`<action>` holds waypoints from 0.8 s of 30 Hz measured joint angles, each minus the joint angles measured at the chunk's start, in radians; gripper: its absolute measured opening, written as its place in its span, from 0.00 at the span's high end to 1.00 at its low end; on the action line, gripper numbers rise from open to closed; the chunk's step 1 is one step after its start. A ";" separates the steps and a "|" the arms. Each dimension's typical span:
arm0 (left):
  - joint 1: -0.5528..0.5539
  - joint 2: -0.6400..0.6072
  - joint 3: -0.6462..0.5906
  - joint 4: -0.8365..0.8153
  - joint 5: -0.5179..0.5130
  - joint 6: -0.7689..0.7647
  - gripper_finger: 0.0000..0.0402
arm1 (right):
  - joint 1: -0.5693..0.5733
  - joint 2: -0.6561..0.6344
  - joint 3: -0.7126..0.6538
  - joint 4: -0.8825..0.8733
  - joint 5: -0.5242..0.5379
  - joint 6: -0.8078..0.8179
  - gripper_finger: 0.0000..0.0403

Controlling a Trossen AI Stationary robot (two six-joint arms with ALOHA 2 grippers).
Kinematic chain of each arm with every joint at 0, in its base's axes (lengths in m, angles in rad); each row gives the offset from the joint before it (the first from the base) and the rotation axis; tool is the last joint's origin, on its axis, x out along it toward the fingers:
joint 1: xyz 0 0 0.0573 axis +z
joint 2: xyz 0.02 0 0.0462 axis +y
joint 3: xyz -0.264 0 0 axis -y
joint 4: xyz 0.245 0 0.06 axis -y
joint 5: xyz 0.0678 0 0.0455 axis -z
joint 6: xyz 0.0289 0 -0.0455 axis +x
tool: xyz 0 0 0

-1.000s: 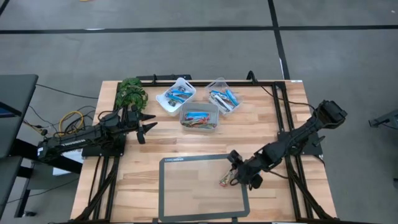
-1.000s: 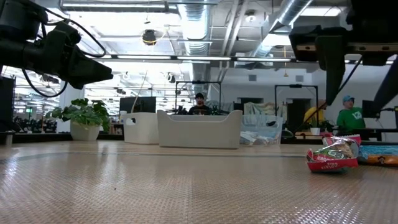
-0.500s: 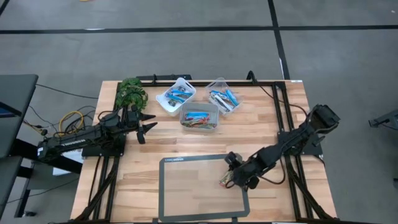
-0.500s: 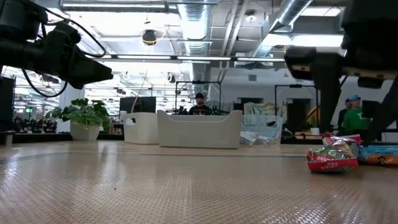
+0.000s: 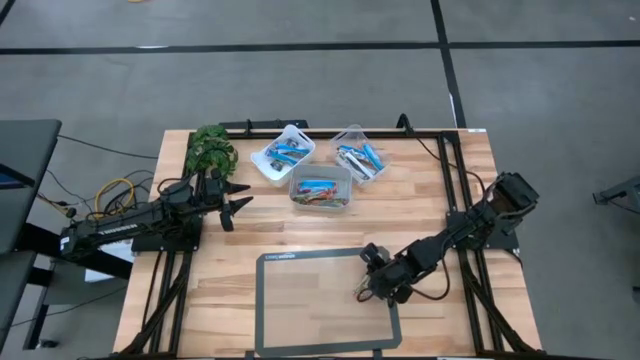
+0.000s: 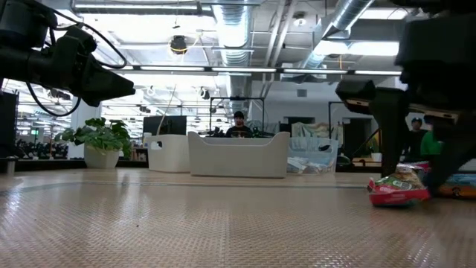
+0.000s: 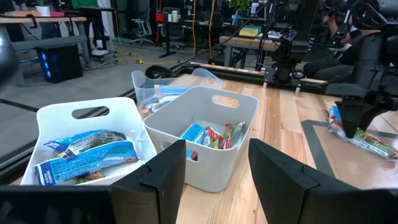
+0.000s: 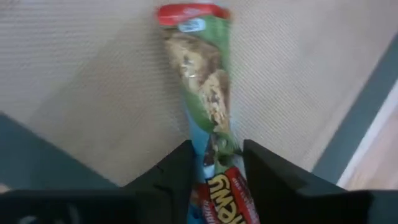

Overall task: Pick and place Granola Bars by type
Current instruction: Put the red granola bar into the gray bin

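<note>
One granola bar [image 8: 211, 118], with a green-brown wrapper and red ends, lies flat on the grey mat near its right edge [image 5: 363, 292]. My right gripper [image 8: 216, 171] is open and low over it, pointing down. Its fingers stand on either side of the bar's red-labelled end; the low view shows them down at the bar [image 6: 398, 190]. My left gripper [image 5: 238, 205] is open and waits above the table's left side, facing the tubs. Other bars lie in three tubs: blue ones in the white tub [image 5: 283, 153] and the clear tub [image 5: 358, 155], mixed ones in the middle tub [image 5: 320, 188].
The grey mat [image 5: 300, 310] covers the table's near middle. A potted plant [image 5: 212, 150] stands at the far left corner. In the low view a second wrapper [image 6: 457, 186] lies behind the right gripper. People stand in the room beyond the table.
My right gripper has come down from above the bar to mat level and shifted slightly toward the table's left, so its fingers now straddle the bar. The bar and the left arm have stayed where they were.
</note>
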 joint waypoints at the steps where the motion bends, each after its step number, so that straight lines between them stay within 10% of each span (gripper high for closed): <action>1: 0.000 0.000 0.000 0.000 0.000 0.000 0.58 | -0.004 0.001 0.000 -0.001 0.000 0.005 0.69; 12: 0.000 0.000 0.000 0.000 0.000 0.000 0.58 | -0.005 0.001 -0.001 0.086 0.007 0.007 0.93; 24: 0.000 0.000 0.000 0.000 0.000 0.000 0.58 | -0.086 0.001 -0.001 0.505 0.039 0.054 0.98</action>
